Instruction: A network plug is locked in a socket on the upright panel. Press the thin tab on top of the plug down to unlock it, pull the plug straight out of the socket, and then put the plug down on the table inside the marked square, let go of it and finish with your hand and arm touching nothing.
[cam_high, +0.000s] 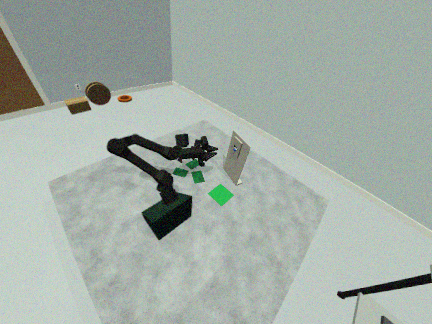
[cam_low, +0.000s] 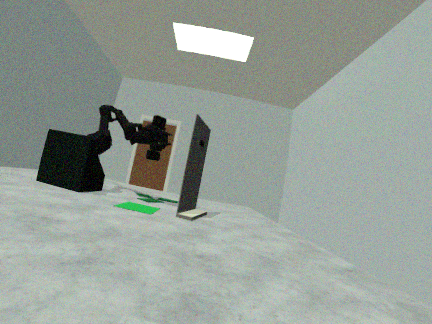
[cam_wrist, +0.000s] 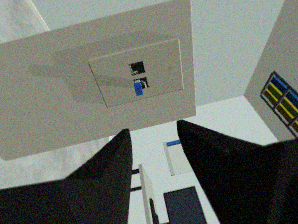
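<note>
The black six-joint arm (cam_high: 145, 160) rises from its dark base, folds at a raised elbow and reaches level across the mat. Its black parallel-jaw gripper (cam_high: 209, 152) hangs in the air, fingers partly closed (nothing between them).
</note>
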